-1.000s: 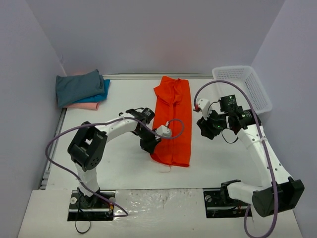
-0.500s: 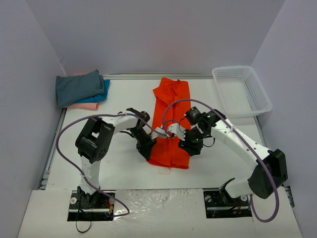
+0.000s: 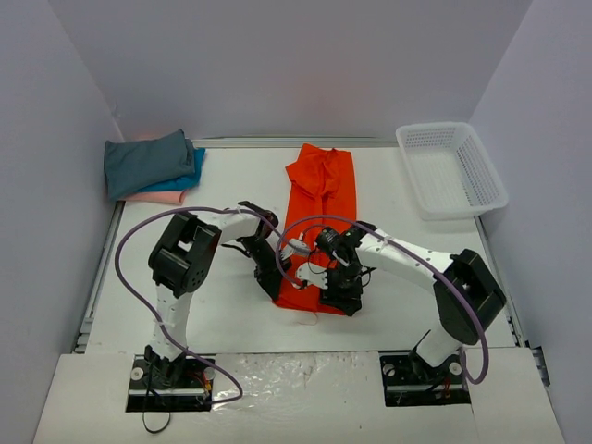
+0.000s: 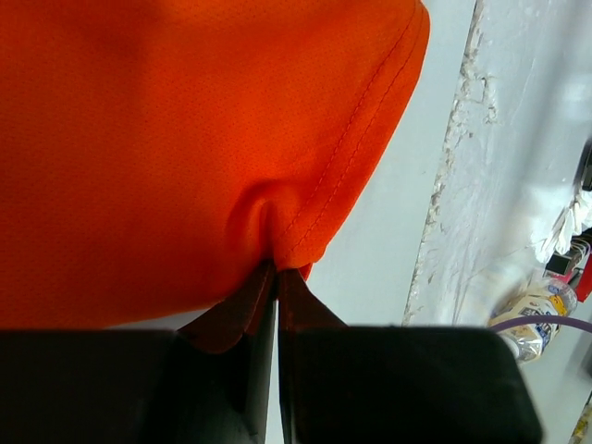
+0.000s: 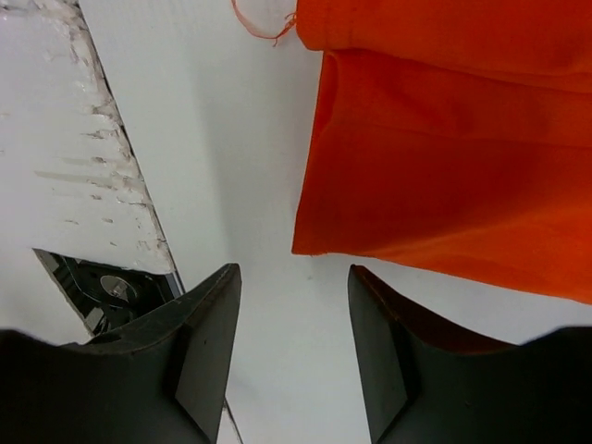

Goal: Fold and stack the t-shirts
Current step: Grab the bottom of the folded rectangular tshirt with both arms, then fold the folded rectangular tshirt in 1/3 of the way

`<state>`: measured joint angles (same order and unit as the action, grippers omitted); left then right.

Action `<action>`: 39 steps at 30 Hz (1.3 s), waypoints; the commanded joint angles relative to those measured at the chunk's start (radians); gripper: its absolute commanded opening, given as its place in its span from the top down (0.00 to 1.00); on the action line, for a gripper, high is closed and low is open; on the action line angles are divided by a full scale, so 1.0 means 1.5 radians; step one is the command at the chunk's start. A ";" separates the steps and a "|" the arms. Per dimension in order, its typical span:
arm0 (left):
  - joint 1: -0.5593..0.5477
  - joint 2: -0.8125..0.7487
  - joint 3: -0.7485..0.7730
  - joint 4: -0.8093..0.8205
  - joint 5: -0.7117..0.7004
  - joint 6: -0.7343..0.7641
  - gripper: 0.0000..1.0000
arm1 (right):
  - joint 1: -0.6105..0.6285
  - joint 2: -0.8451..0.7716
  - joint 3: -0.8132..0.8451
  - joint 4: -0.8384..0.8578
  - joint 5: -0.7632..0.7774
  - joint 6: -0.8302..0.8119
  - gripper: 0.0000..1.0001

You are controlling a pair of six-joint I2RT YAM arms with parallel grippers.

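A bright orange t-shirt [image 3: 322,208], folded into a long strip, lies in the middle of the table. My left gripper [image 3: 275,277] is shut on its near left corner; in the left wrist view the hem of the shirt [image 4: 305,222] bunches into the closed jaws of the left gripper [image 4: 277,270]. My right gripper [image 3: 339,296] hovers low at the near right corner, open and empty. In the right wrist view the shirt's corner [image 5: 314,242] lies just ahead of the right gripper [image 5: 294,270]. Folded t-shirts are stacked at the back left: dark grey-teal [image 3: 146,162] on blue [image 3: 191,172] on pink [image 3: 159,196].
A white mesh basket [image 3: 487,176] stands at the back right. A loose orange thread [image 5: 263,30] trails from the shirt's near edge. The table's front edge and the arm bases lie on the near side of both grippers.
My right arm has swung in from the right side of the table, down to the shirt's near right corner. The left gripper has kept its hold at the near left corner.
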<state>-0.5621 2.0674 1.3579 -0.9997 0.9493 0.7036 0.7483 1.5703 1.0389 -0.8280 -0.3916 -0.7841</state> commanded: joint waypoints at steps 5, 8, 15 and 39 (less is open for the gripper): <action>-0.001 -0.013 0.023 -0.019 0.025 0.020 0.98 | 0.028 0.062 -0.013 -0.001 0.044 0.025 0.53; -0.002 -0.015 0.020 -0.012 0.021 0.018 0.98 | 0.030 0.079 -0.017 0.019 0.057 0.031 0.52; -0.002 -0.021 0.014 -0.008 0.020 0.019 0.98 | 0.039 0.121 -0.011 0.045 0.066 0.049 0.49; 0.014 -0.126 0.065 -0.084 -0.045 0.038 0.98 | 0.022 -0.023 0.033 -0.040 0.096 0.104 1.00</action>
<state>-0.5568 1.9682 1.4082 -1.0801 0.8955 0.7479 0.8024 1.5719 1.0607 -0.7929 -0.2539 -0.6365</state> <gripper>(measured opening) 0.031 0.010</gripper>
